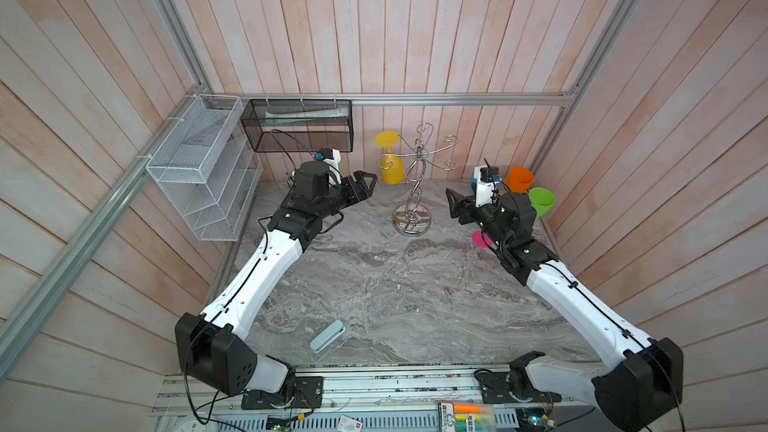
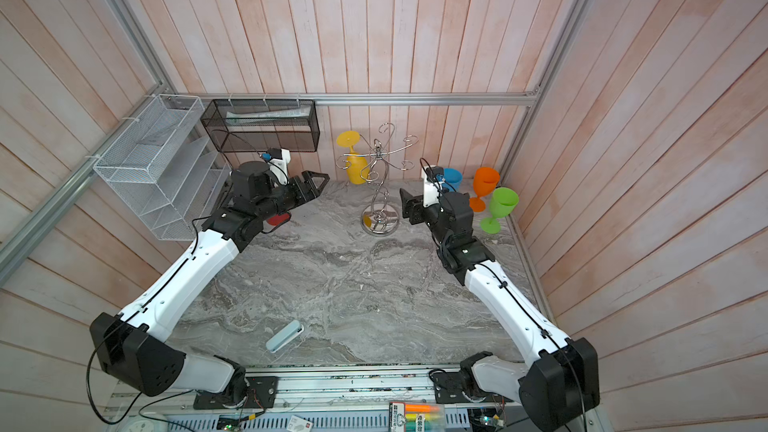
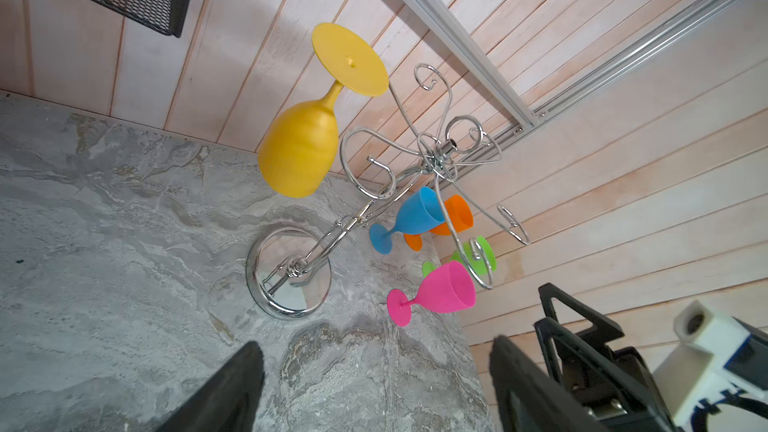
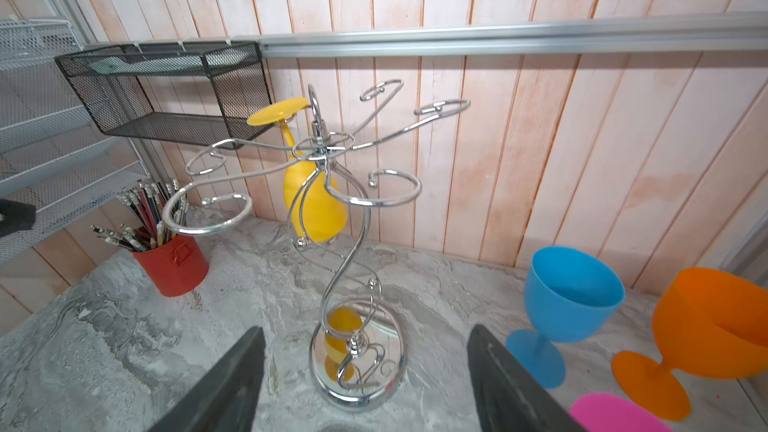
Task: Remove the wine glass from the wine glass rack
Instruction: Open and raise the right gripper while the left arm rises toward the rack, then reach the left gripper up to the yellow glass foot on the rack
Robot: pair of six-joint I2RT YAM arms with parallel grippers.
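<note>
At rear of grey marble table: tall chrome wire wine glass rack upright | yellow plastic wine glass hangs inverted on its hook | my left gripper and right gripper: jaws apart, empty.

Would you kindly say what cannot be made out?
Pink glass: in a top view, mostly behind the right arm; right wrist view, cut by the edge.
Red pencil cup: in a top view, mostly under the left arm.
Black mesh basket: contents too blurred in both top views.
</note>
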